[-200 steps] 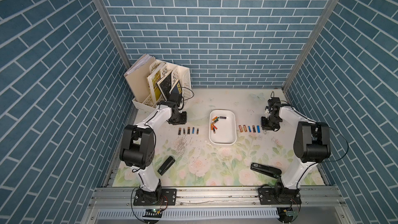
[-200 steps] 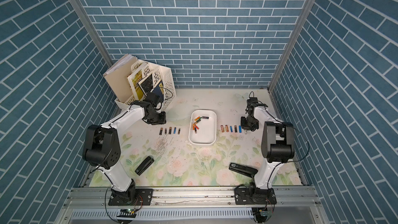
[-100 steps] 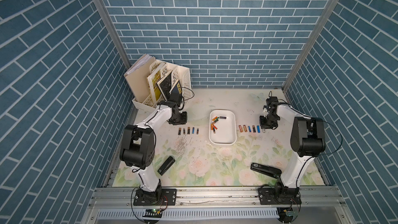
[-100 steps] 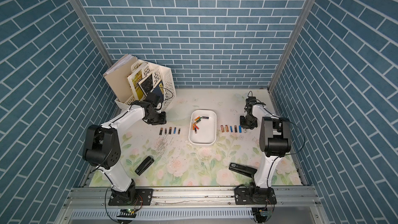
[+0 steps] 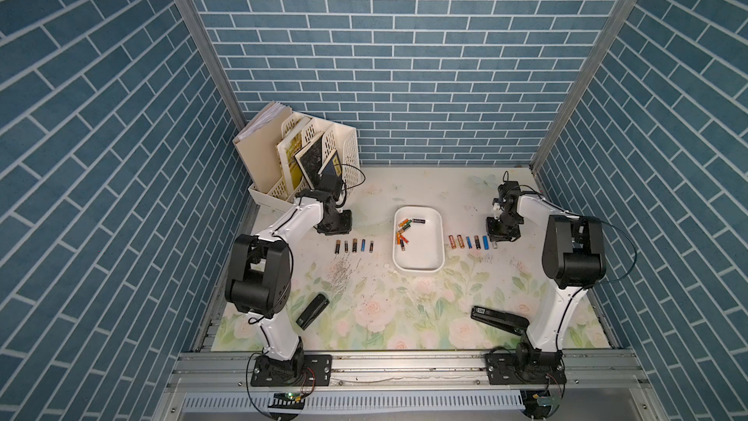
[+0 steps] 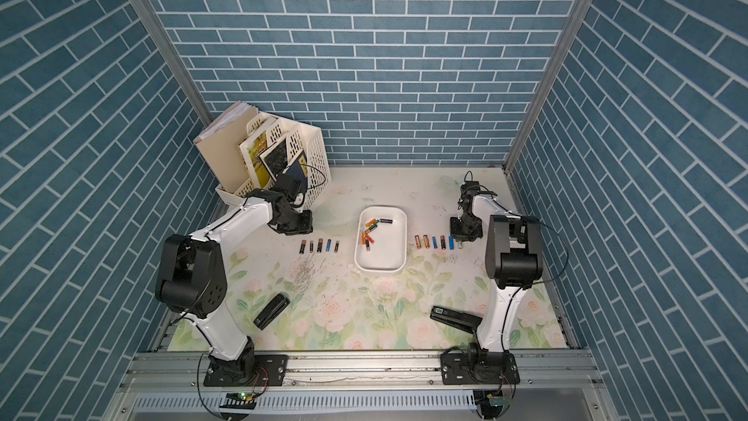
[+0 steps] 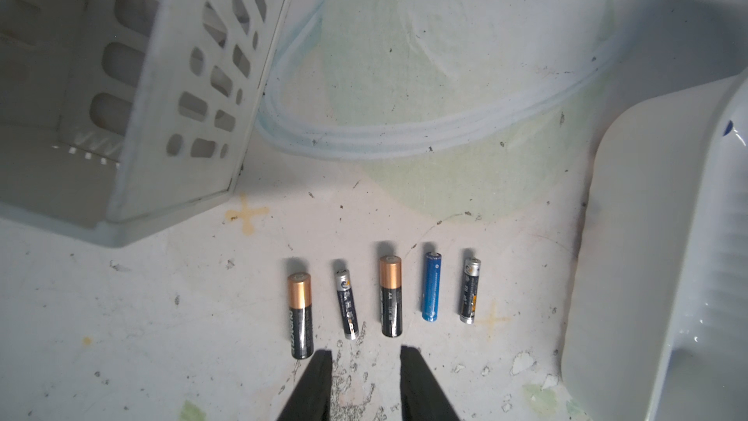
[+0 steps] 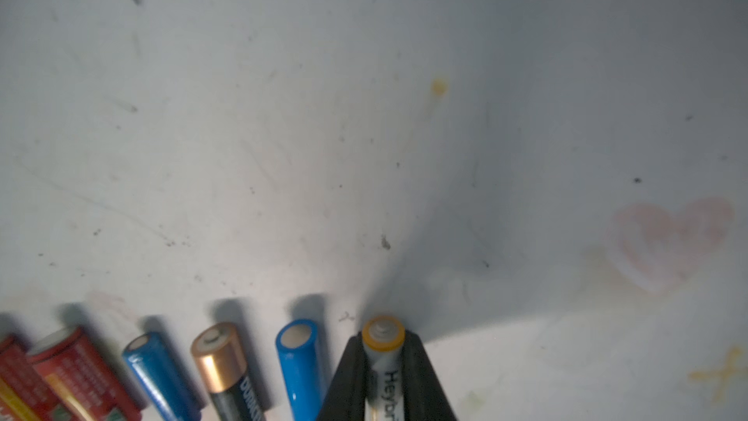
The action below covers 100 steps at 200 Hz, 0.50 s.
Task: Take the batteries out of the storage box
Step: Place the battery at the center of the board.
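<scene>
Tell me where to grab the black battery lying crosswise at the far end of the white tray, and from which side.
Take the black battery around its middle, coming straight down from above, jaws closing across its width. It lies flat in the storage box with one end near the other batteries, so a sideways approach would likely meet the walls or those neighbours.

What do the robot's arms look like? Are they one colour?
No! The left arm and right arm match: smooth white links joined by chunky black joints, with thin black cables looping alongside. Each grows from a black base plate bolted to a silver rail. The fingers are plain black wedges narrowing to the tips.
</scene>
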{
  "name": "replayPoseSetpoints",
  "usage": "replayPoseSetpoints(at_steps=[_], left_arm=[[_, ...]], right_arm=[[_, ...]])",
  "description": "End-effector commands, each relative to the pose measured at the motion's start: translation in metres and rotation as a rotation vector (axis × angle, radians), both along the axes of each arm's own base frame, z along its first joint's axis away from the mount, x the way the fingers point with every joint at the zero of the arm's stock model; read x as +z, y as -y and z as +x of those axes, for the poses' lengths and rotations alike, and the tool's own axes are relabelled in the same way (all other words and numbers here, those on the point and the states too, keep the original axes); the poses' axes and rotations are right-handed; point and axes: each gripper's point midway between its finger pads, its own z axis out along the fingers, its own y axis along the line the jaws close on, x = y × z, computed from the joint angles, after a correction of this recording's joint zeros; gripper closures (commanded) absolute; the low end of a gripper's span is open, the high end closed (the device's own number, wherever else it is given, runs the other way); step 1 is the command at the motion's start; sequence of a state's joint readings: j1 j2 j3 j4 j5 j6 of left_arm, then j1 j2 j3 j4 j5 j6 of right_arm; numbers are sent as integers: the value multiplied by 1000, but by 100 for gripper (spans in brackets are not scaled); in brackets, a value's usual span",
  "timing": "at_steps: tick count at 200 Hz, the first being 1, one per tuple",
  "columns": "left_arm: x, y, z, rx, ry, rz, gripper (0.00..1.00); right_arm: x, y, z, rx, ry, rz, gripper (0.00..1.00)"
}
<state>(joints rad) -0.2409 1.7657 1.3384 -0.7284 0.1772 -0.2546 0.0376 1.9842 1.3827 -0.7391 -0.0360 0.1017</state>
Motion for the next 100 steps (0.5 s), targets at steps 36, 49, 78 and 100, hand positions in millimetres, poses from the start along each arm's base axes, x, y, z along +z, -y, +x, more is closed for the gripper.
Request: replayPoseSetpoints(at_steps=[36,49,78,100], left_arm=[[0,-1,-4,1,-13,17,66],[0,-1,-4,1,-10,16,66],[2,-1,-3,3,-7,15,66],[2,-1,-3,2,-8,15,66]], right_arm=[[-6,5,-3,18,-33,-19,83],[-6,5,-4,19,-32,-20,82],[-5,5,-4,17,-31,-20,78],[-3,5,-3,16,-25,-18,77]])
